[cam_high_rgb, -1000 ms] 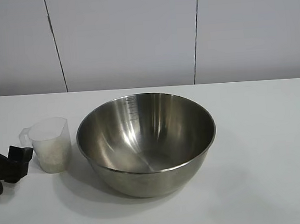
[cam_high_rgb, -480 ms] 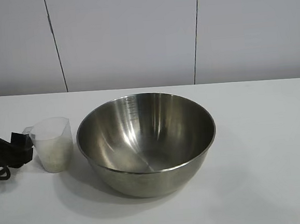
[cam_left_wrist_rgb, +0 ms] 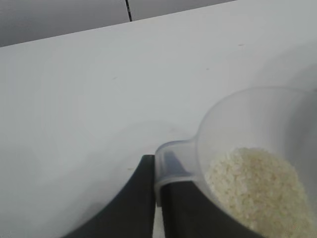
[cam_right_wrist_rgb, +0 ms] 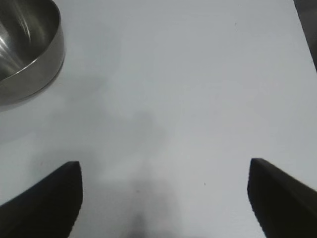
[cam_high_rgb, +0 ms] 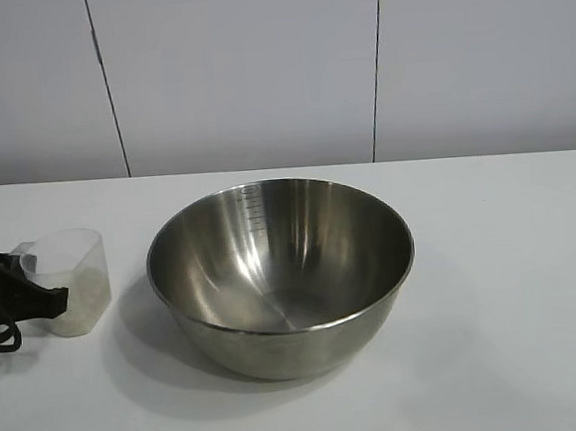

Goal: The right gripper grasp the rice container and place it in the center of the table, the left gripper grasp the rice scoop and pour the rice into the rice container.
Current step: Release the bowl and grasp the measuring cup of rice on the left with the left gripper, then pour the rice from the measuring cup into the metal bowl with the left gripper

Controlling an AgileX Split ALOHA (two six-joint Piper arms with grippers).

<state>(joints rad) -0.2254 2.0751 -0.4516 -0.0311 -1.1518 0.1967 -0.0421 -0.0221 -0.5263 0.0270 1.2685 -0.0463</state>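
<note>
The left wrist view shows the left gripper clamped on the clear plastic scoop's handle, grainy white rice heaped inside. In the exterior view the scoop sits at left, tilted, beside the shiny round steel bowl at centre. The right gripper hangs spread over bare white table.

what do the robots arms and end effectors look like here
The left end effector has matte black fingers, flat-sided and tapering toward the tips; in the exterior view it is a dark blocky shape with a looped black cable beside it. The right end effector shows two matte black, wedge-shaped fingers. No markings or labels are visible on either.
</note>
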